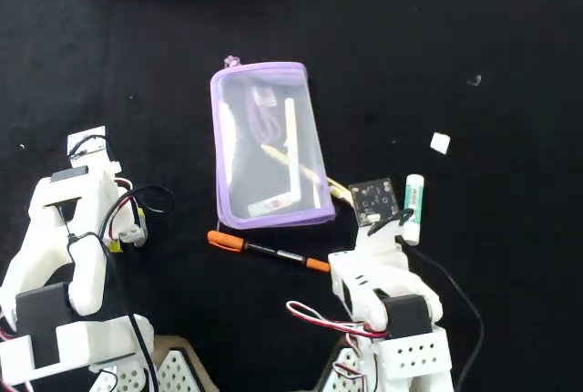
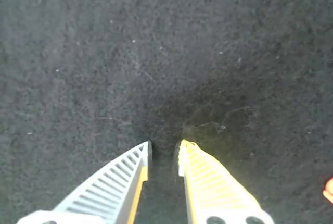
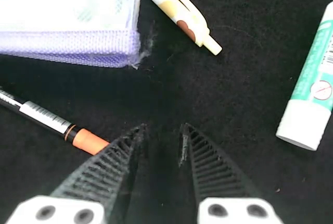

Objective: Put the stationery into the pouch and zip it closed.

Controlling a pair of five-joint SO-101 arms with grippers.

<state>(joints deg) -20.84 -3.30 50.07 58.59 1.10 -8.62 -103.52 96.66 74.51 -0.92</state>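
A clear purple-edged pouch (image 1: 264, 146) lies mid-table with a white ruler and other items inside. An orange-capped pen (image 1: 264, 251) lies just below it. A cream spotted pen (image 1: 337, 190) sticks out by its lower right corner. A white and green glue stick (image 1: 413, 208) lies to the right. My right gripper (image 3: 163, 130) hovers low and slightly open between the orange pen (image 3: 57, 127) and the glue stick (image 3: 312, 88), facing the pouch corner (image 3: 67, 21) and the spotted pen (image 3: 177, 15). My left gripper (image 2: 165, 146) is narrowly open over bare black cloth, holding nothing.
A small white eraser (image 1: 440, 143) sits right of the pouch. The left arm (image 1: 68, 228) is folded at the left front, the right arm (image 1: 383, 292) at the front centre-right. The black cloth (image 1: 474, 46) has free room at the back and right.
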